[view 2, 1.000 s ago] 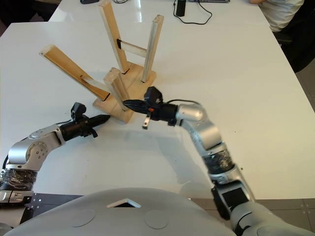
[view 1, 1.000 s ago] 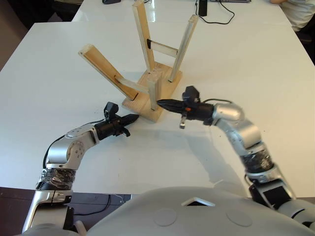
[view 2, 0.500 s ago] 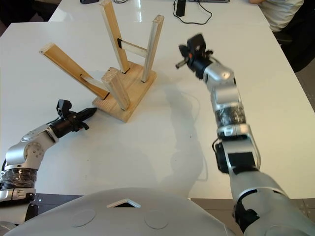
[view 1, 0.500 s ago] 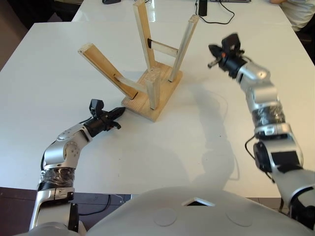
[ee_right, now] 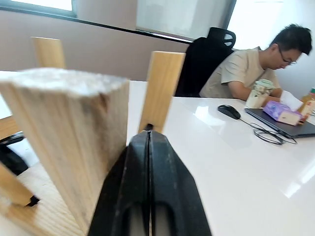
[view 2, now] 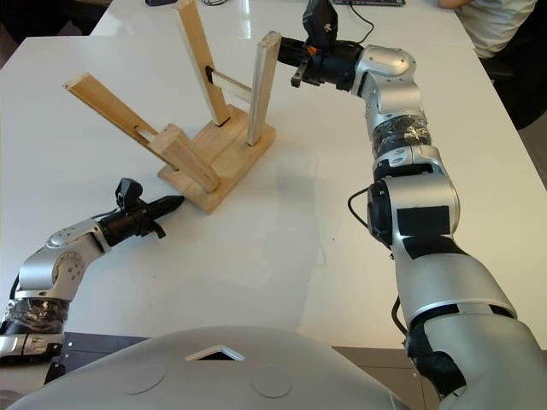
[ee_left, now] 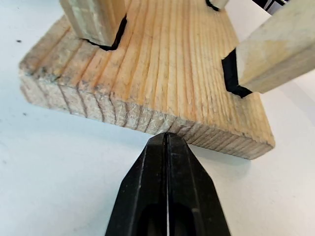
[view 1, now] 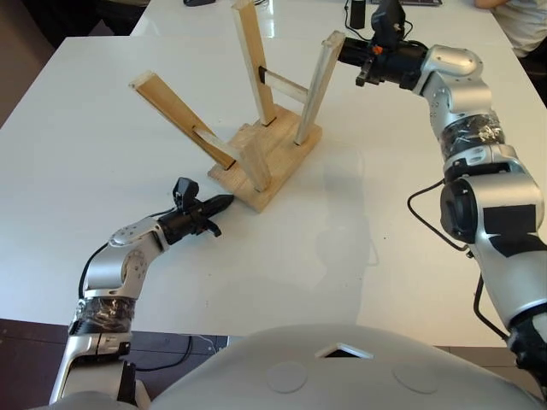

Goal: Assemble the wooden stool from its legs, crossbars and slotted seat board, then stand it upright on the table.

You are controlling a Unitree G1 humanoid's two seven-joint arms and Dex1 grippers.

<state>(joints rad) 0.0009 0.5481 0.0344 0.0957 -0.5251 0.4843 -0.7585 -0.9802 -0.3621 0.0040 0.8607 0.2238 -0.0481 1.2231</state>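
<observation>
The wooden stool lies upside down on the white table, seat board (view 1: 272, 161) flat and legs pointing up. Two legs (view 1: 253, 60) (view 1: 316, 85) at the back are joined by a crossbar (view 1: 285, 84). A long leg (view 1: 175, 111) leans out to the left, and another tilts at the front. My left gripper (view 1: 226, 203) is shut, its tip just short of the board's front edge (ee_left: 147, 120). My right gripper (view 1: 342, 53) is shut and empty, its tip beside the top end of the right back leg (ee_right: 69, 132).
A black device (view 1: 356, 13) with a cable and a dark mouse (view 1: 198, 2) sit on the table behind. The white table (view 1: 385, 222) has open room to the right and front of the stool.
My right arm swung away from the board's front edge, up and back to the top of the right back leg. The left gripper pulled back, then returned toward the board. The front leg tilted.
</observation>
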